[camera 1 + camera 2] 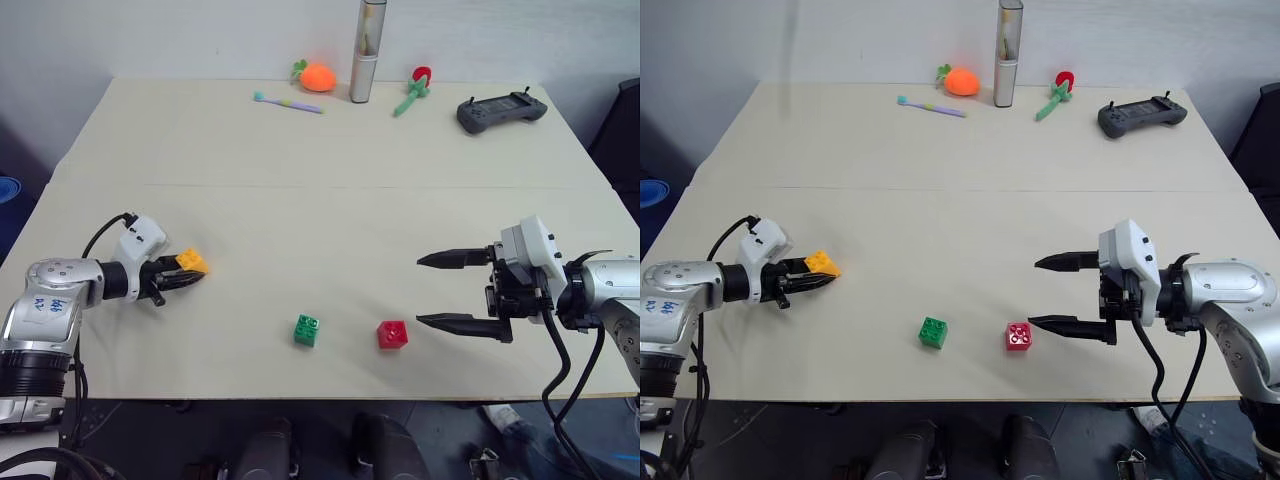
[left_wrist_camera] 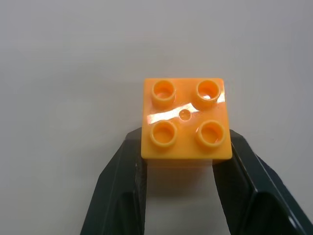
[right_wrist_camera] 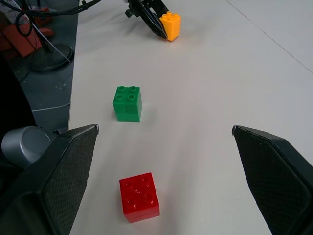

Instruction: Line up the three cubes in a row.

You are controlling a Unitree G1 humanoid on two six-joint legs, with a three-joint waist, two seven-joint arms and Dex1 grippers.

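On the pale desk (image 1: 330, 200) we see our left gripper (image 1: 183, 277) at the left side, its two black fingers (image 2: 120, 191) pinching the yellow-orange brick (image 1: 191, 261) by its opposite side walls; the brick's four studs face up and it sits at the desk surface, though we cannot tell whether it rests on it. The green brick (image 1: 307, 330) stands near the front edge, well to the right of the yellow-orange one and closer to us. The red brick (image 1: 392, 334) lies just right of the green one, apart from it, at about the same depth. Our right gripper (image 1: 445, 290) hovers right of the red brick, its fingers (image 3: 68, 166) spread wide and holding nothing, the tips pointing left toward the bricks; the nearer fingertip is close beside the red brick without touching it. Along the far edge lie a toothbrush (image 1: 287, 102), an orange carrot-like toy (image 1: 316, 77), an upright metal cylinder (image 1: 366, 50), a red-and-green flower-like toy (image 1: 415, 88) and a dark handheld controller (image 1: 500, 110).
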